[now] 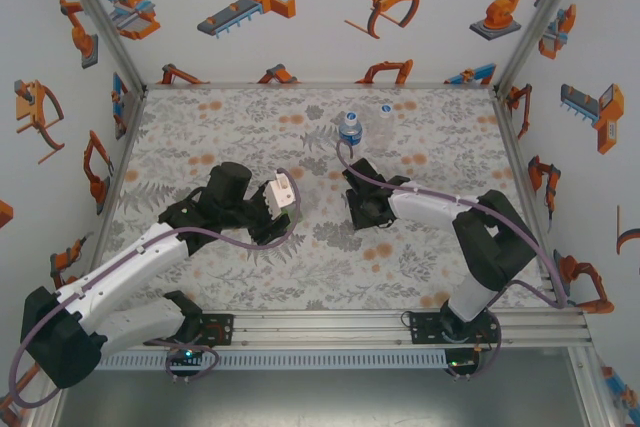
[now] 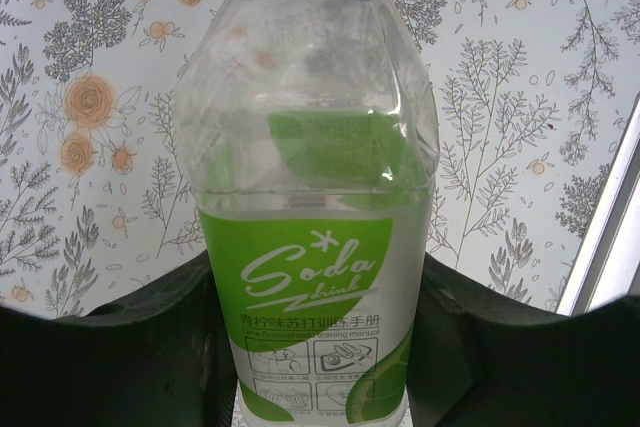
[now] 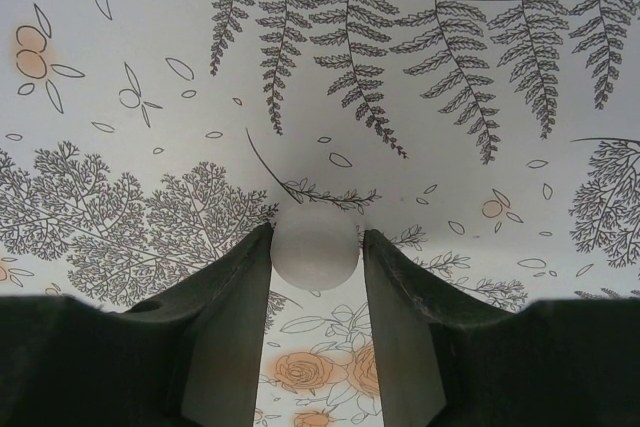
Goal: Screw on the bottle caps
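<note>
Across the enclosure floor, a table [image 1: 200, 277] covered in a grey fern and orange flower print carries all items. Wall panels [image 1: 300, 37] printed with orange robot-arm pictures stand on three sides.

Left arm [image 1: 130, 267]: reaches in from the near left corner toward mid-table. Left gripper [image 1: 275, 197]: clamped around the green-label bottle [image 2: 315, 277], with the dark fingers [image 2: 130, 357] pressed against both flanks of the label. The bottle is clear plastic with "Soda" in white script on the green band. In the left wrist view its neck runs off the top edge of the frame, so I cannot tell whether a cap is fitted.

Right arm [image 1: 480, 237]: bends in from the near right, with the wrist low over the centre of the table. Right gripper [image 3: 318, 252]: narrowed onto a bottle cap [image 3: 316, 242], round and whitish, with a fingertip touching it on each side. Whether the cap rests on the cloth or is raised off it cannot be determined.

Blue-label bottle [image 1: 350, 127]: upright at the far centre of the table, well apart from both grippers. Just beside it, to the far right, sits a clear bottle with a blue-and-white cap.
</note>
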Robot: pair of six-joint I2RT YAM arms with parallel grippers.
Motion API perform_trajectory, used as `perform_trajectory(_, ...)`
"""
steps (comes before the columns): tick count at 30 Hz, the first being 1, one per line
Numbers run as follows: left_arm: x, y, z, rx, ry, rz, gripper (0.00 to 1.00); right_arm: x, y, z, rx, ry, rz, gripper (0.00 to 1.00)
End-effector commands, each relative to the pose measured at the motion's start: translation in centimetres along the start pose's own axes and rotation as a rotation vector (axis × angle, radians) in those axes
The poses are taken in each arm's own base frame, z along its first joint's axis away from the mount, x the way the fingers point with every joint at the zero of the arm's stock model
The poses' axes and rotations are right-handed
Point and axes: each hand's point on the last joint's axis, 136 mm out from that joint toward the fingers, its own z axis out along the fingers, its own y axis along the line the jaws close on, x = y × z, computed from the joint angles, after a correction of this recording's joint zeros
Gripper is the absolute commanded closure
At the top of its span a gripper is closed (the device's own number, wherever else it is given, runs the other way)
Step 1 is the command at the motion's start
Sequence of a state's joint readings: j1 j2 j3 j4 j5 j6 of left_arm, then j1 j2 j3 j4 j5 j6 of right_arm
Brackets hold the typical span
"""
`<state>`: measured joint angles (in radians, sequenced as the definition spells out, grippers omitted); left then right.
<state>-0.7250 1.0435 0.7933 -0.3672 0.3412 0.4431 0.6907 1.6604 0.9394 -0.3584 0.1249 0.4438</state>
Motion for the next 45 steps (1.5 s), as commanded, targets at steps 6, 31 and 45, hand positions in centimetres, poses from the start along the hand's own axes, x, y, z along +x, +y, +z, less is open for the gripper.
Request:
perform_trajectory(6, -1.6, 0.1, -0.8, 0.006, -0.041, 0.023, 0.71, -0.7, 0.1, -0.2, 0.014, -0.026, -0.006, 0.62)
perform_trajectory(31, -1.6, -1.8, -0.9, 0.072, -0.057, 0.090, 1.00, -5.8, 8.1, -18.1, -0.525, -0.499, -0.439, 0.77)
perform_trajectory(45, -1.5, -3.8, -1.4, 0.137, -0.103, 0.201, 1.00, -1.4, 13.3, -28.7, -0.976, -0.735, -0.948, 0.78)
